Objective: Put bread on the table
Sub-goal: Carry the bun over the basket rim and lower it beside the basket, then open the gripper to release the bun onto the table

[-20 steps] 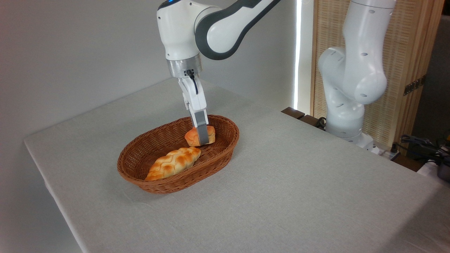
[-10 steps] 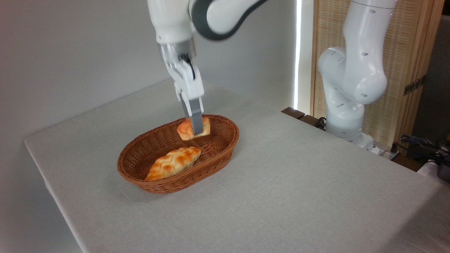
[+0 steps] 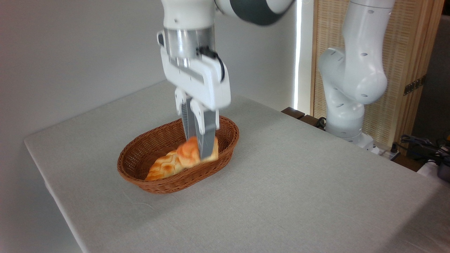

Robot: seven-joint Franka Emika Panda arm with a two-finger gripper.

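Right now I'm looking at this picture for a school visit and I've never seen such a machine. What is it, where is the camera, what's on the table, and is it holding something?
The white jointed thing is a robot arm; its base stands at the right, beside the table, and it reaches over from above. The picture comes from one fixed camera that looks down at the table from the front. At the arm's end is a pincer with two grey fingers. It is shut on a small round orange-golden bread, held over a brown wicker basket. In the basket lies a longer braided loaf, partly hidden behind the bread. The cloth-covered table bears the basket. The bread is a little blurred, so the picture does not show for sure whether it touches the loaf.
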